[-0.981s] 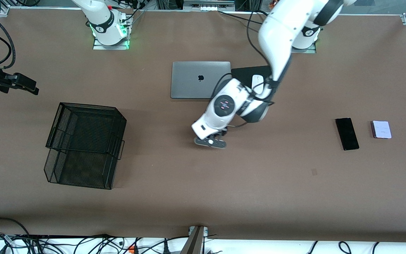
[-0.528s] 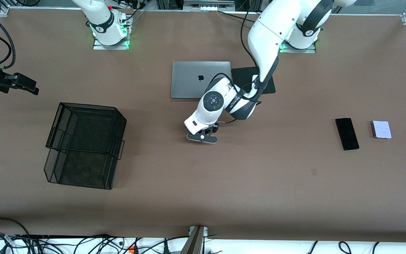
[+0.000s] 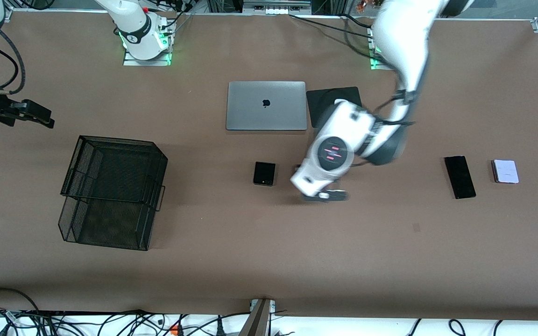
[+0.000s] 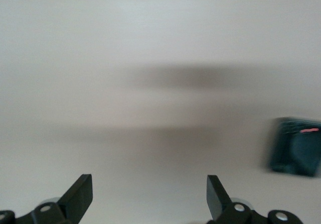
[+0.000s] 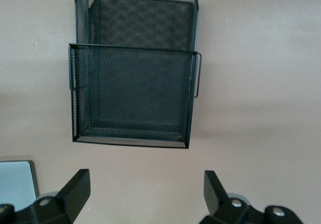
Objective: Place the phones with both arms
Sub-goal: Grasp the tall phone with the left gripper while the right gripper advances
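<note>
The small squarish black phone (image 3: 264,173) lies flat on the table, nearer the front camera than the grey laptop (image 3: 266,105). My left gripper (image 3: 324,196) is open and empty, well above bare table beside that phone, toward the left arm's end. In the left wrist view its fingers (image 4: 150,181) are spread over bare table, with a blurred dark squarish thing (image 4: 296,146) off to one side. The long black phone (image 3: 459,177) and the pale lavender-white phone (image 3: 505,171) lie side by side at the left arm's end. My right gripper (image 3: 40,116) waits open at the right arm's end.
A black wire mesh basket (image 3: 112,140) stands toward the right arm's end; the right wrist view shows it (image 5: 133,93) past the open right gripper (image 5: 145,176), with a laptop corner (image 5: 17,176). A black mouse pad (image 3: 332,100) lies beside the laptop.
The left gripper has swung away toward the left arm's end, and the small black phone now lies uncovered on the table where the gripper was. The right arm barely moved.
</note>
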